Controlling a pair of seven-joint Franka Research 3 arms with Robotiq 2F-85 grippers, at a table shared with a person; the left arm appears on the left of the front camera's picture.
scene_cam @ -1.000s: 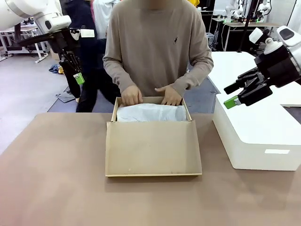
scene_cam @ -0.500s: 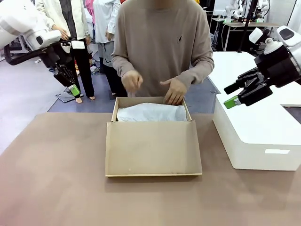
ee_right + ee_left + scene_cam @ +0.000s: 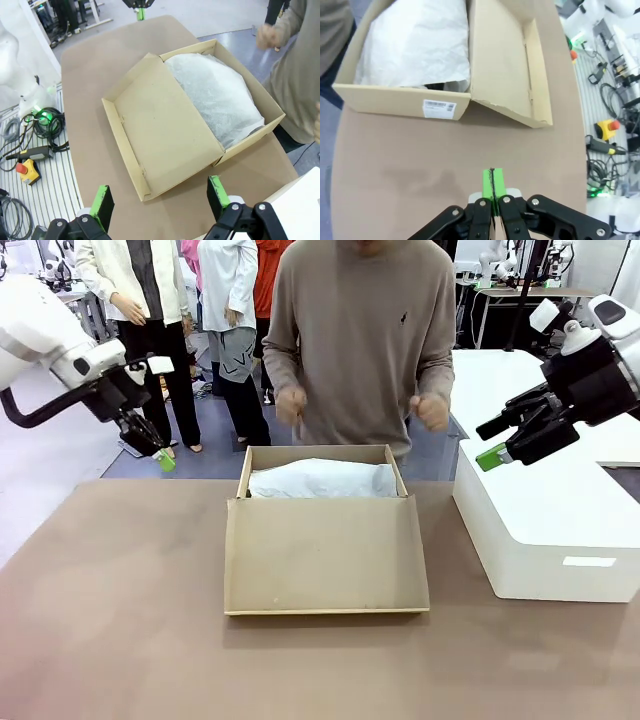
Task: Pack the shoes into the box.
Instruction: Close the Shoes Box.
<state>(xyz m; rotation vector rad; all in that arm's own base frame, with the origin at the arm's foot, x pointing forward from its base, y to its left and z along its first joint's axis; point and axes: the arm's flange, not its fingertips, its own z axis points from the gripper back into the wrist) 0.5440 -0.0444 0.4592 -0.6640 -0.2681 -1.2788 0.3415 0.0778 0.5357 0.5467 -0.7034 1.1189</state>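
Note:
The tan cardboard box (image 3: 325, 555) stands open in the middle of the table, its flap lid lying flat toward me. Crinkled white tissue paper (image 3: 320, 480) covers its inside. The shoes are hidden; a dark sliver (image 3: 437, 86) shows under the tissue's edge. A person behind the box holds both hands (image 3: 292, 405) raised above it, touching nothing. My left gripper (image 3: 165, 462) hangs shut and empty off the table's far left corner; the left wrist view shows its pads pressed together (image 3: 492, 180). My right gripper (image 3: 484, 443) hovers open and empty over the white box.
A large white plastic box (image 3: 540, 530) sits on the table's right side, close to the cardboard box (image 3: 160, 135). Bare brown tabletop (image 3: 110, 610) lies left of and in front of the cardboard box. Other people stand farther back on the left.
The person's hands have lifted off the box's far rim and pulled back. My left arm has swung down and outward, gripper still shut. The right arm has not moved.

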